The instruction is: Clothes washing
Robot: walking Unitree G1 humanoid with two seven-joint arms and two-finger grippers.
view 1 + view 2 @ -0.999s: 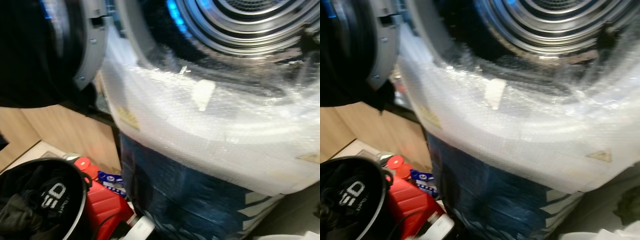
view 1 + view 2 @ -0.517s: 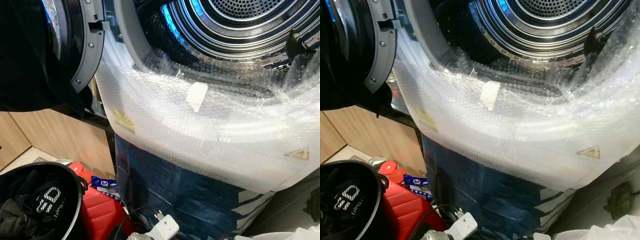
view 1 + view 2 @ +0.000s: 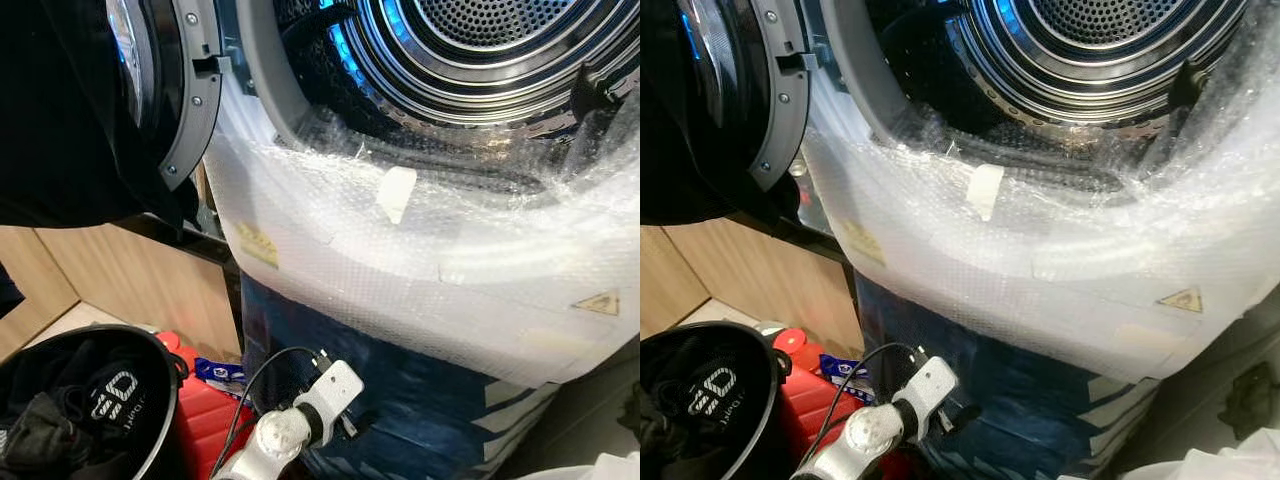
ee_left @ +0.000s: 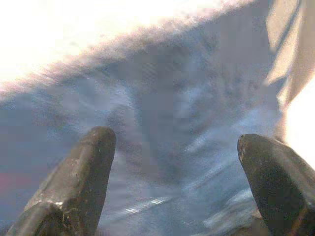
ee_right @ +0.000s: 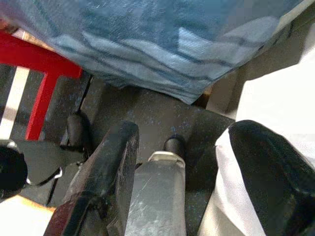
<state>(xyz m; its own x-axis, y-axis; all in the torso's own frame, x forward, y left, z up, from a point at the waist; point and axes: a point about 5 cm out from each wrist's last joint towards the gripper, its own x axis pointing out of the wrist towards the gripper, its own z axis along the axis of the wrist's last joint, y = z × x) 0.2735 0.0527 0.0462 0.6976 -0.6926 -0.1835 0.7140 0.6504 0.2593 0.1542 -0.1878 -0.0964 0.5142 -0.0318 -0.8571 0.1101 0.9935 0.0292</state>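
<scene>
Left wrist view: I see my left gripper [image 4: 172, 182] spread wide, holding nothing, facing the machine's blue wrapping [image 4: 162, 108]. My right gripper [image 5: 192, 182] is spread too, empty, pointing at the floor. Low at my left, the black basket [image 3: 150, 400] holds dark clothes [image 3: 70, 420]. Beyond, bubble wrap [image 3: 420, 250], open door [image 3: 150, 90], then the drum [image 3: 480, 40].

White "SD" letters show on the dark clothes [image 3: 110, 385] in the black basket [image 3: 160, 400]. Yellow warning triangle sticker [image 3: 598, 302] on the washing machine's bubble wrap [image 3: 420, 250], too small to read.
</scene>
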